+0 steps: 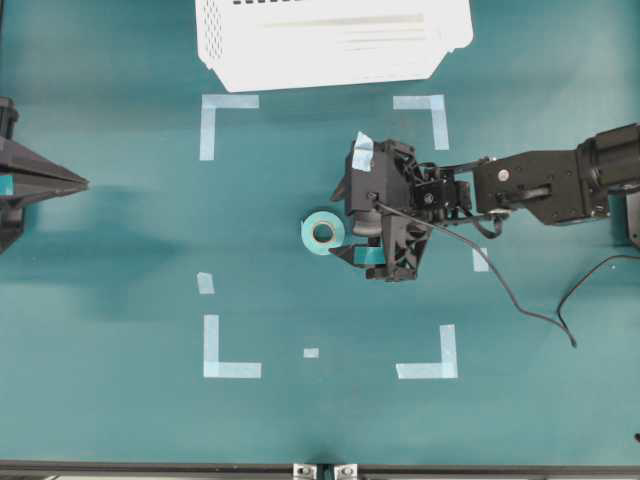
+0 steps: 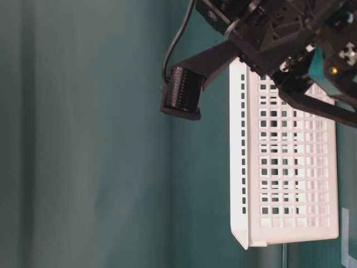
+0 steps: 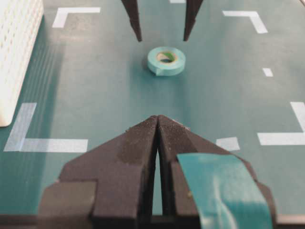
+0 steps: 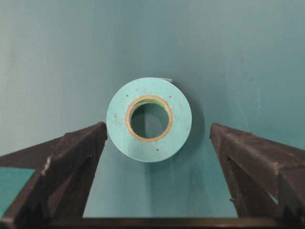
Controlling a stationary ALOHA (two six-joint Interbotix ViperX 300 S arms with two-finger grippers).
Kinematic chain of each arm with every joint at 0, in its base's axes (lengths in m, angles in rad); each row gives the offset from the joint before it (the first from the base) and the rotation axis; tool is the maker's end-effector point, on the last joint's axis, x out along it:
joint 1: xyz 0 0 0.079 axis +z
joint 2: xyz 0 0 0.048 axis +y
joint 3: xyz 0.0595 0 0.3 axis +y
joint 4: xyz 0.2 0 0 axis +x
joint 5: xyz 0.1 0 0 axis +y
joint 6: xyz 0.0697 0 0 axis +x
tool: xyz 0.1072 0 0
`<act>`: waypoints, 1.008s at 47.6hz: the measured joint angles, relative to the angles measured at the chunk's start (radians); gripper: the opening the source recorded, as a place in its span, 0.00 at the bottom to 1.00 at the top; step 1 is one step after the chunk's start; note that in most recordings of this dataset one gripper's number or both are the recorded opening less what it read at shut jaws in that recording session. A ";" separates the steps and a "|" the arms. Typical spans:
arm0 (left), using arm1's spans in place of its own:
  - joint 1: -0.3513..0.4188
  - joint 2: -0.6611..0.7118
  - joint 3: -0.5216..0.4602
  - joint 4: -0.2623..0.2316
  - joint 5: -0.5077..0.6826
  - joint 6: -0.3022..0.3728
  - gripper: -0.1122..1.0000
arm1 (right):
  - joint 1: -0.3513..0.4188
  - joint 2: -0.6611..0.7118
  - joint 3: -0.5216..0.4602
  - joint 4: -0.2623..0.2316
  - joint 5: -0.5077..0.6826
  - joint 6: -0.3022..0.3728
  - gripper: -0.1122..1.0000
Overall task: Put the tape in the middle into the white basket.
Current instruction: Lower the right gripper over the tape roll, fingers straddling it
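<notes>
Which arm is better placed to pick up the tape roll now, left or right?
Right. The right gripper is open just beside the tape, its fingers either side of the roll in the wrist view. The left gripper sits shut up at the left side of the table.

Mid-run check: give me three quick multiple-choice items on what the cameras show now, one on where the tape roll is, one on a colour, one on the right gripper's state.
1. Where is the tape?
A. Inside the white basket
B. Flat on the table, within the marked corners
C. Held in the left gripper

2. What colour is the roll's inner ring?
A. Tan
B. Red
C. Black

3. How does the right gripper stand?
A. Shut on the roll
B. Shut, holding nothing
C. Open, a finger on either side of the roll

Answers: 1 B, the overhead view shows it lying on the green table, well apart from the white basket. 2 A, the right wrist view shows a tan core. 3 C, that same view shows both fingers spread wide with gaps to the roll.
</notes>
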 measured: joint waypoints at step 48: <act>-0.002 0.000 0.000 0.000 0.000 0.000 0.00 | 0.002 0.061 -0.031 0.000 -0.002 0.046 1.00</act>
